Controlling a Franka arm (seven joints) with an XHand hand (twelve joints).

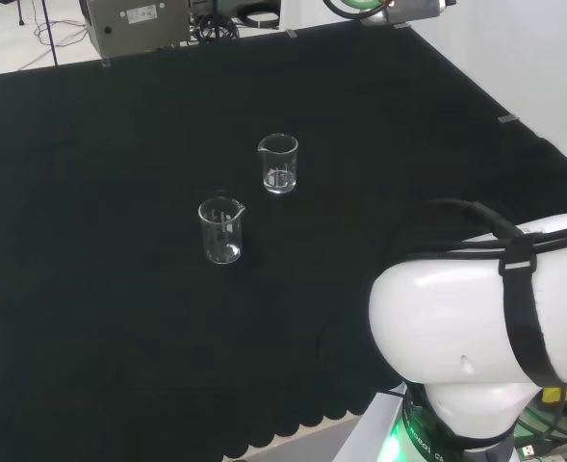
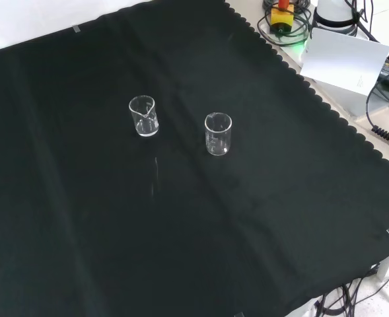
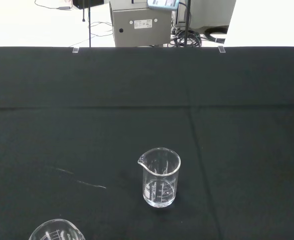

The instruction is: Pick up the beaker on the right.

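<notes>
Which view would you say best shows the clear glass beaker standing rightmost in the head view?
The wrist view: the clear glass beaker stands close and whole, with its spout and scale marks plain. The head view and front view show it whole, but from farther off.

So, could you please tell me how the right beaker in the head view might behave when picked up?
The right beaker looks like thin clear glass, so probably rigid, fragile and slippery. It seems to hold just a little clear liquid, so likely light. Upright on a flat base, it shouldn't roll, though a sideways nudge might tip it.

Two beakers clear glossy glass (printed marks); cloth matt black.
</notes>
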